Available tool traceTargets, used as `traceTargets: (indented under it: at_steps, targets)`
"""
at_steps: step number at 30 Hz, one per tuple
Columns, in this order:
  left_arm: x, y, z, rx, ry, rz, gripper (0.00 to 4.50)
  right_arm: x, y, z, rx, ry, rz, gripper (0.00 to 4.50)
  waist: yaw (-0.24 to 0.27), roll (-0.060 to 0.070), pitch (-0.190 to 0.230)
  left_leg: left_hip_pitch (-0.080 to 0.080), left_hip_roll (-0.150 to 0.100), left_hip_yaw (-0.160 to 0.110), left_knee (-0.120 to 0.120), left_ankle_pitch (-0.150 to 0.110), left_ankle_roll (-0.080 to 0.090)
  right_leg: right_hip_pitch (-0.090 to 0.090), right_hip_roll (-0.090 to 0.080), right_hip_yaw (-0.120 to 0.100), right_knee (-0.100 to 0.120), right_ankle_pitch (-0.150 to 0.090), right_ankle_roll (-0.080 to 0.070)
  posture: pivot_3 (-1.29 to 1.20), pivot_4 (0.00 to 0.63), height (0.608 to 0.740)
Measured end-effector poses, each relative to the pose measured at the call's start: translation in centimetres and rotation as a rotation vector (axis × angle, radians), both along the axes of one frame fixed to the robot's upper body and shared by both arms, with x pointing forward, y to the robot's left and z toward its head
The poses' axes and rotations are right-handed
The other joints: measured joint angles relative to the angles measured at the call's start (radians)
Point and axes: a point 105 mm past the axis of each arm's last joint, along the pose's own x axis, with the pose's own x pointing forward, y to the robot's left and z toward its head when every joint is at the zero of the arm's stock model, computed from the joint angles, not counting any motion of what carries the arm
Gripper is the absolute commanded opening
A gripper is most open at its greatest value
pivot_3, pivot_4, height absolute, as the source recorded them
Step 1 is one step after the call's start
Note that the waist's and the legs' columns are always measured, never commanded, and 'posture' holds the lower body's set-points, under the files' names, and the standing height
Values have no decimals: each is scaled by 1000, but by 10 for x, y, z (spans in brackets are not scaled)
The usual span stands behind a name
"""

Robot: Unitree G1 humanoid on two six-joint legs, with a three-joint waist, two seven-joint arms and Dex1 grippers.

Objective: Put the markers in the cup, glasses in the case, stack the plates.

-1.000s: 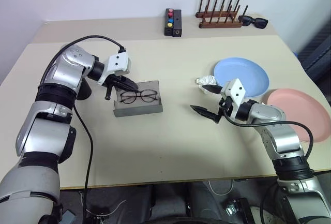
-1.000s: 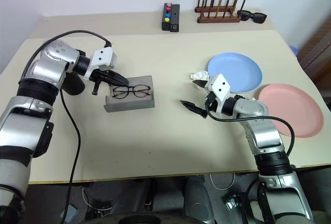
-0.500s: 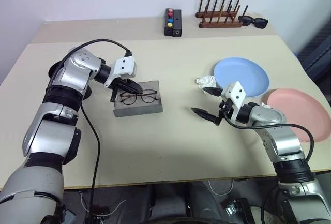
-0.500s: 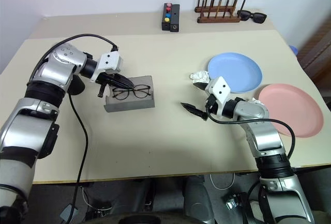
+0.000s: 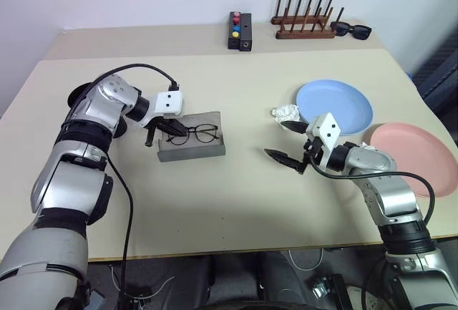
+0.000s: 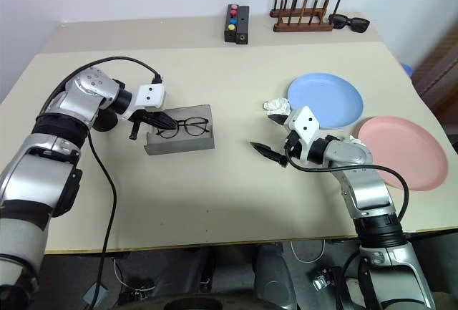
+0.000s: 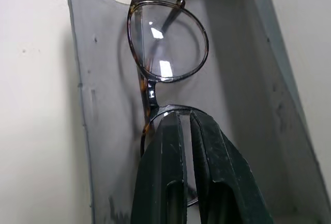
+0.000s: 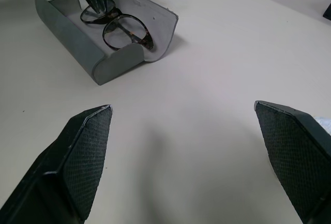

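- The left gripper's fingers [image 7: 178,146] are pinched narrow on the glasses [image 5: 192,134], closed at the rim of the lens nearer the arm; the other lens lies free beyond the tips.
- From those fingers the glasses run toward 3 o'clock in the head view, long axis across the surface and in line with the long axis of the case [image 5: 190,147].
- The glasses lie inside the open grey case, lenses over its floor, with the low front wall at 6 o'clock and the raised back flap at 12 o'clock. Whether the frame already rests on the floor I cannot tell.
- The coming move seems to turn on this: the glasses sit within the case's walls, so the left fingers need only part and draw back toward 9 o'clock, away from the frame.
- The right gripper [image 5: 288,142] holds nothing, its fingers spread wide, and it hangs well apart from the case, at about 3 o'clock from it. The left arm is far the nearer to the case.
- Outward from the right gripper, the blue plate [image 5: 334,105] lies near at 1 o'clock and the pink plate [image 5: 416,157] at 3 o'clock, apart and not yet stacked.
- A crumpled white scrap [image 5: 283,112] sits just beside the blue plate's rim.
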Motion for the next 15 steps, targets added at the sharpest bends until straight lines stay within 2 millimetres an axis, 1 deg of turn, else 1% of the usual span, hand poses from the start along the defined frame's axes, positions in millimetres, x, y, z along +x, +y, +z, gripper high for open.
traceTargets:
  at_steps: [4,15]
  targets:
    - [1,-7,-1,-8,-6,-21,239,-1,1,1,0,-3,-4,4500,-1,0,0,0,0,0,0,0,0,0,0,0,0,0,0,0,150,740]
    - [6,-14,1,-11,-20,-15,239,-3,-1,-2,1,6,-19,4500,-1,0,0,0,0,0,0,0,0,0,0,0,0,0,0,0,150,740]
